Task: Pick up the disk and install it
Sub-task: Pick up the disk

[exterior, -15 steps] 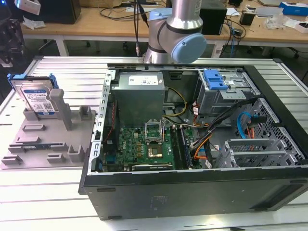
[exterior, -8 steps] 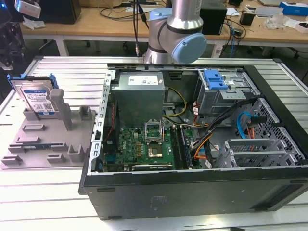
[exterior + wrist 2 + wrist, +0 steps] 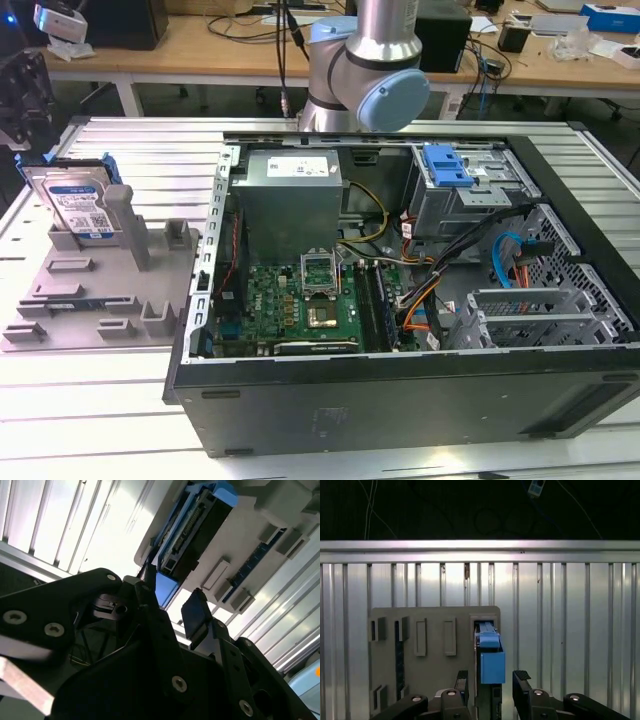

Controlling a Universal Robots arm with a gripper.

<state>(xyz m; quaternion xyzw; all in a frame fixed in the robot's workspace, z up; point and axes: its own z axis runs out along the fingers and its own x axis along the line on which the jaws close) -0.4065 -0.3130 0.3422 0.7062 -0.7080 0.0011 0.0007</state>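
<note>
Disk (image 3: pixel 80 205), flat silver metal with white-and-blue label and blue plastic bracket, stands in your grey slotted holder (image 3: pixel 95 300); black claw (image 3: pixel 492 677) gapes astride it.

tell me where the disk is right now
The disk stands on edge in the grey holder at the exterior view's left, beside the open computer case.

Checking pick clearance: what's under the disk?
The disk stands on edge in a slot of the grey fixture, which lies on the slatted table. Its bottom edge is sunk in the slot, so the seating there is hidden.
</note>
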